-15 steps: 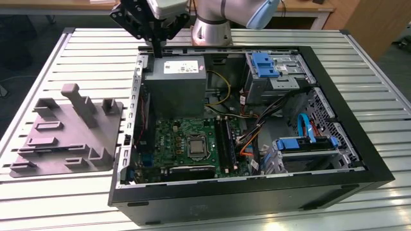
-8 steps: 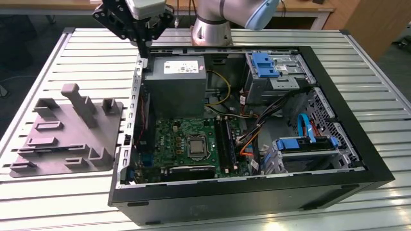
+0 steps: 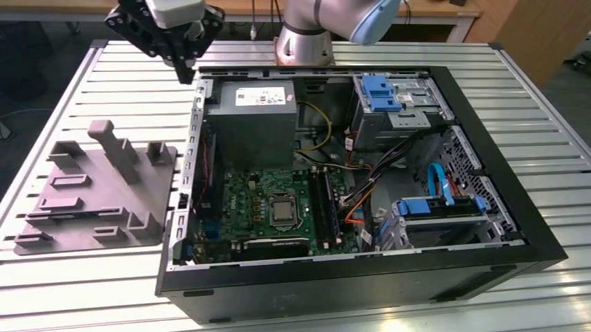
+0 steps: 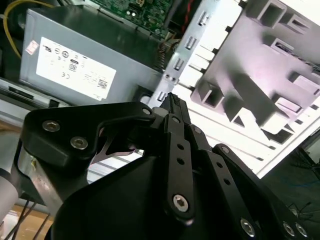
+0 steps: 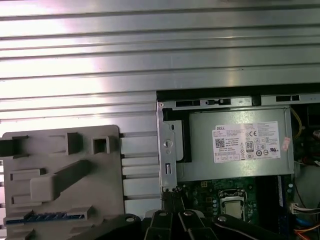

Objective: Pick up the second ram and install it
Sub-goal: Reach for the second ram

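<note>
Second ram [image 5: 45,217] stands on edge in a slot of the grey tray [image 5: 60,150], only its blue-green rim showing; light, stiff and probably brittle (chips and contacts best left alone), it wants pinching across its flat faces mid-length; gripper [image 3: 187,76] hangs clenched and empty near the case [image 3: 369,280] corner.

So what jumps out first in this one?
The open computer case lies on its side on the slatted metal table, motherboard exposed. The black gripper hangs shut near the case's far corner on the exterior view's left, with the grey pegged tray beside the case.
</note>
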Robot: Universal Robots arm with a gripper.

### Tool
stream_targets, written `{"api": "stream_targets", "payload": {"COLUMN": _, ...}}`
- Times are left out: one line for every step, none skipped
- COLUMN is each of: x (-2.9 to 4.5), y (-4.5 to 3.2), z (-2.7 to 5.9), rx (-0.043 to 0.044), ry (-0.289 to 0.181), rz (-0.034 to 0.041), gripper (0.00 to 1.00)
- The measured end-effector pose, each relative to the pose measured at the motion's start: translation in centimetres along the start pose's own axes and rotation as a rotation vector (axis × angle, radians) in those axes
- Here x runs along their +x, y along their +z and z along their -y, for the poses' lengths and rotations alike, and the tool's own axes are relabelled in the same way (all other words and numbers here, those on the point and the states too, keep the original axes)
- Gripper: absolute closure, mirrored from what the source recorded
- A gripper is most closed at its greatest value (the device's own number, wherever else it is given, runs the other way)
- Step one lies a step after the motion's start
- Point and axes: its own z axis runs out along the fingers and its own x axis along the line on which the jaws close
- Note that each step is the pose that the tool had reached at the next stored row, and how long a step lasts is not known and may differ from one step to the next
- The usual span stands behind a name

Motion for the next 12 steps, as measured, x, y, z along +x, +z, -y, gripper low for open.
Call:
{"api": "stream_targets", "payload": {"x": 0.37, "y": 0.00, "z": 0.02, "rx": 0.0000, "ry": 0.000, "rz": 0.0001, "gripper": 0.90}}
{"api": "stream_targets", "payload": {"x": 0.75, "y": -0.01, "z": 0.05, "rx": -0.0001, "ry": 0.000, "rz": 0.0001, "gripper": 0.90}}
{"api": "stream_targets", "payload": {"x": 1.14, "y": -0.02, "z": 0.07, "rx": 0.0000, "ry": 0.000, "rz": 0.0001, "gripper": 0.90}}
{"api": "stream_targets", "payload": {"x": 1.50, "y": -0.03, "z": 0.10, "rx": 0.0001, "ry": 0.000, "rz": 0.0001, "gripper": 0.90}}
{"api": "stream_targets", "payload": {"x": 1.87, "y": -0.03, "z": 0.12, "rx": 0.0000, "ry": 0.000, "rz": 0.0001, "gripper": 0.90}}
{"api": "stream_targets", "payload": {"x": 2.25, "y": -0.04, "z": 0.15, "rx": 0.0000, "ry": 0.000, "rz": 0.0002, "gripper": 0.90}}
{"api": "stream_targets", "payload": {"x": 2.63, "y": -0.04, "z": 0.17, "rx": 0.0000, "ry": 0.000, "rz": 0.0002, "gripper": 0.90}}
{"api": "stream_targets", "payload": {"x": 3.01, "y": -0.05, "z": 0.20, "rx": 0.0000, "ry": 0.000, "rz": 0.0003, "gripper": 0.90}}
{"api": "stream_targets", "payload": {"x": 3.41, "y": -0.05, "z": 0.23, "rx": -0.0001, "ry": 0.000, "rz": 0.0003, "gripper": 0.90}}
{"api": "stream_targets", "payload": {"x": 3.77, "y": -0.06, "z": 0.26, "rx": 0.0000, "ry": 0.000, "rz": 0.0002, "gripper": 0.90}}
{"api": "stream_targets", "payload": {"x": 4.13, "y": -0.07, "z": 0.28, "rx": 0.0000, "ry": 0.000, "rz": 0.0002, "gripper": 0.90}}
{"api": "stream_targets", "payload": {"x": 4.48, "y": -0.07, "z": 0.30, "rx": 0.0000, "ry": 0.000, "rz": 0.0003, "gripper": 0.90}}
